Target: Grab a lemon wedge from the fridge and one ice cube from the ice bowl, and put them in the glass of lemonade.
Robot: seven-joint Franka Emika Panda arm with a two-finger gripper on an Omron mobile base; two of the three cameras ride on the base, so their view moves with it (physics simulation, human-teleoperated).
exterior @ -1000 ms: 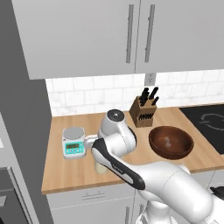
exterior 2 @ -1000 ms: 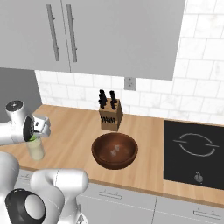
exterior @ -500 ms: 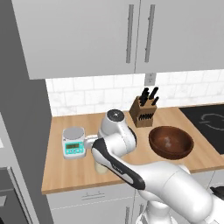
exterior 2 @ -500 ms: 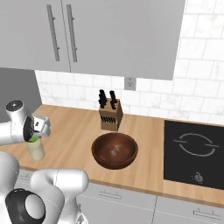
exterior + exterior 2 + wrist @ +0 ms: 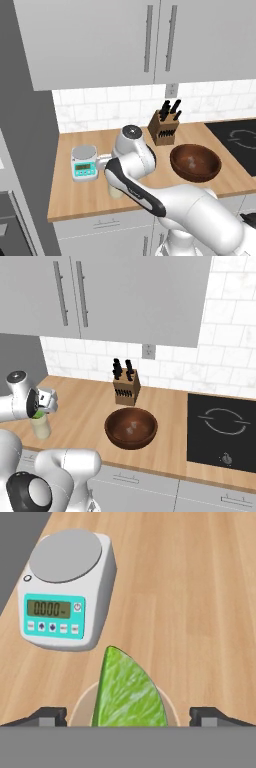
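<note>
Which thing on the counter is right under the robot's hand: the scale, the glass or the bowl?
The glass. It stands straight below the gripper, with the lemon wedge in it; scale and bowl sit aside.

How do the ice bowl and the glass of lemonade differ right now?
The ice bowl is wide, shallow and dark brown; the glass of lemonade is narrow, upright and pale cream. The bowl sits apart from the arm; the glass stands under the pincer with the lemon wedge over it. Both rest on the wooden counter.

Glossy wooden ice bowl (image 5: pixel 131 428)
</note>
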